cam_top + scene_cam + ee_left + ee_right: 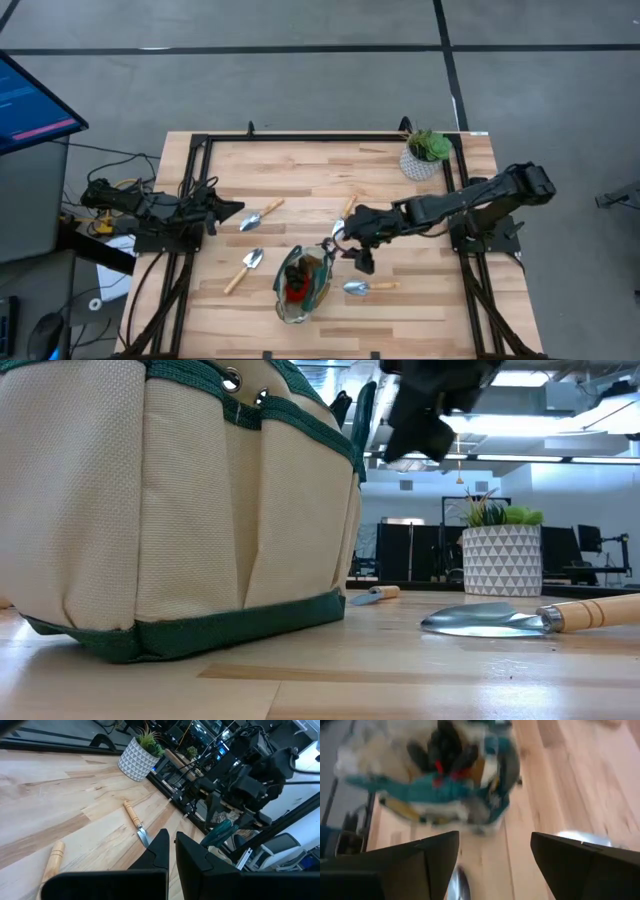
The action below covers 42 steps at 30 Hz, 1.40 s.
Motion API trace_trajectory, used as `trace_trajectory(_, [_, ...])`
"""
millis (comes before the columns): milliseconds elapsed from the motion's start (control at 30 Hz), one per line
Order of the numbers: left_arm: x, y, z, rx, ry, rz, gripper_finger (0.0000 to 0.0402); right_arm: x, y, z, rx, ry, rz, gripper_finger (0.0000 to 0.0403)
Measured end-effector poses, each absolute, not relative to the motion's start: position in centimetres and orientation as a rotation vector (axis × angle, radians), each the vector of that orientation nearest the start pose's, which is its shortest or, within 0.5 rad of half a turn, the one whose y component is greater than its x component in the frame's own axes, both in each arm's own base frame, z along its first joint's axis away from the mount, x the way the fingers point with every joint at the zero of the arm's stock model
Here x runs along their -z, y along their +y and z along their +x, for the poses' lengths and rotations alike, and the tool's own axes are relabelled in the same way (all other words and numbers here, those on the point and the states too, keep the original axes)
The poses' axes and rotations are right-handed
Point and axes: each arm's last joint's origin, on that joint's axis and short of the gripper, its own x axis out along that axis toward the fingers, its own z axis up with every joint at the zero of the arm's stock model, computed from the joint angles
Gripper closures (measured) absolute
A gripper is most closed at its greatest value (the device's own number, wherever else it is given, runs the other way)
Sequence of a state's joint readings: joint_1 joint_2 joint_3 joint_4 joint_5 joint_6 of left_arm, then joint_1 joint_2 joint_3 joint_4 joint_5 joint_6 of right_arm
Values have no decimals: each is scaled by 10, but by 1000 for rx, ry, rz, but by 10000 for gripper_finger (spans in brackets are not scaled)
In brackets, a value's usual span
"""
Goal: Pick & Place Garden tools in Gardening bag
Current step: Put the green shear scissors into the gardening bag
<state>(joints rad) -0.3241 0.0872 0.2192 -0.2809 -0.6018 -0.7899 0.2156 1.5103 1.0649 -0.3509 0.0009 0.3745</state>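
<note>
Silver-bladed trowels: four on table; one bag.

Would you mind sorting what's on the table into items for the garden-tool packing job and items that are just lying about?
Job items: gardening bag; trowels on the table at; right gripper, open beside the bag.
Lying about: potted plant; monitor; cables.

The bag beside me is coarse woven cloth, beige and matt, bound with ribbed green webbing. The trowel has a polished metal blade (glossy enough to mirror the light) and a smooth pale wooden handle. My worktop is light planked wood with a satin finish.
</note>
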Motion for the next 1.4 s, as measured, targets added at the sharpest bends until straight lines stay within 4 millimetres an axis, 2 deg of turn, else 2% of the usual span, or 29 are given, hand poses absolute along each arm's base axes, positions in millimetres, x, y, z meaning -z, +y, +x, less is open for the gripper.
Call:
trace_trajectory(200, [-205,-11,84,-312,16,-718,399,-249,65,321,-60,738,275,163])
trace_trajectory(900, [-206,-11,84,-308,5,-724,399,-259,61,329,29,586,262,163])
trace_trajectory(1067, [-206,-11,84,-309,5,-724,399,-247,61,333,28,634,260,163])
trace_trajectory(1133, [-206,-11,84,-308,4,-725,399,-258,61,335,4,594,291,163])
trace_trajectory(1267, [-206,-11,84,-306,0,-727,399,-282,60,326,4,534,285,163])
trace_trajectory(1400, [-206,-11,84,-306,7,-724,399,-283,59,314,50,591,277,163])
